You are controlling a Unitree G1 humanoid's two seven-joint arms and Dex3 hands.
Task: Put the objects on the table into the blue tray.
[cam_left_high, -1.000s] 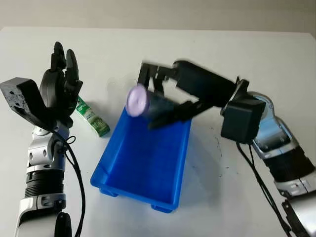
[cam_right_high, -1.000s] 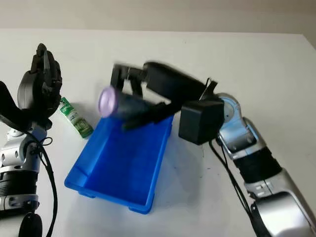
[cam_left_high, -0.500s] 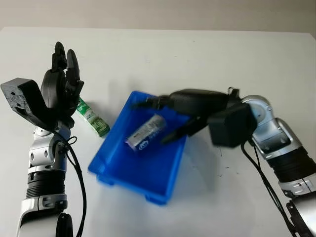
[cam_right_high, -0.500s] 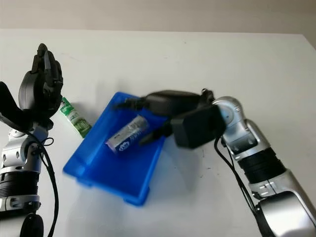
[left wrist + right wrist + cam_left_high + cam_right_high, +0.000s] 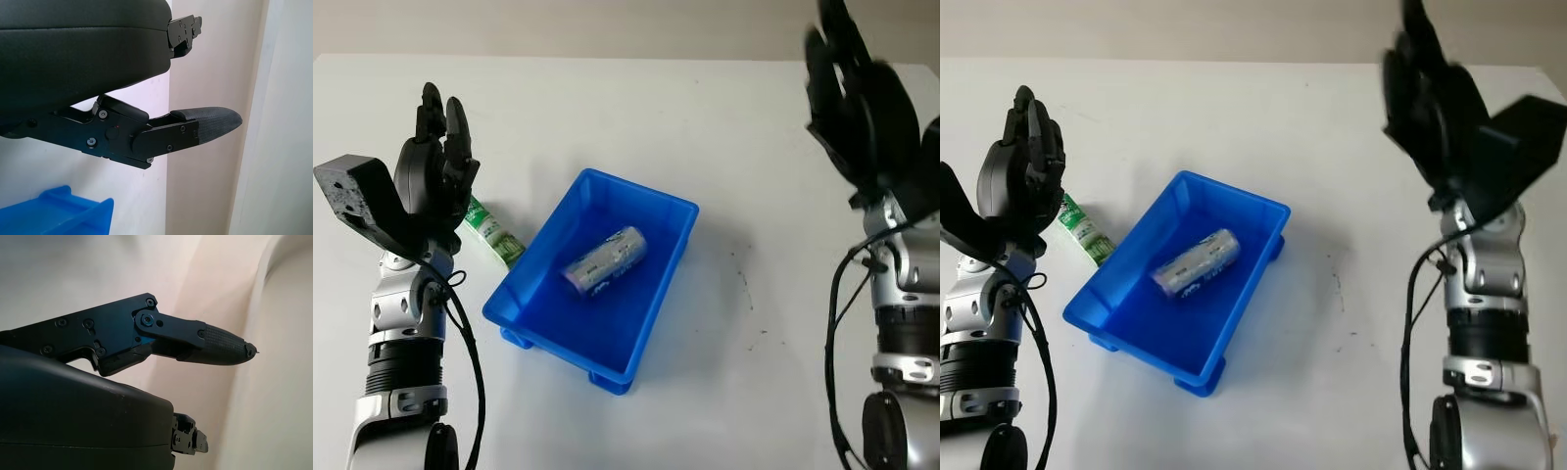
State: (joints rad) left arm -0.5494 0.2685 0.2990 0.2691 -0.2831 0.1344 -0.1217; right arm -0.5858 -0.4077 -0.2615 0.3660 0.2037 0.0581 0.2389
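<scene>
A blue tray (image 5: pixel 658 297) sits mid-table, turned at an angle, and a silver can (image 5: pixel 605 260) lies on its side inside it. Just left of the tray a green tube (image 5: pixel 495 238) lies on the white table, partly behind my left hand (image 5: pixel 440 157). That hand is raised upright at the left, open and holding nothing. My right hand (image 5: pixel 862 108) is lifted high at the right, well away from the tray, open and empty. A corner of the tray (image 5: pixel 58 215) shows in the left wrist view.
The white table (image 5: pixel 724 137) stretches wide behind and to the right of the tray. A pale wall runs along its far edge. Small dark specks (image 5: pixel 744 284) mark the surface right of the tray.
My right hand held the can over the tray, dropped it in, then pulled back up to the right. The tray shifted and turned slightly. The left hand stayed still.
</scene>
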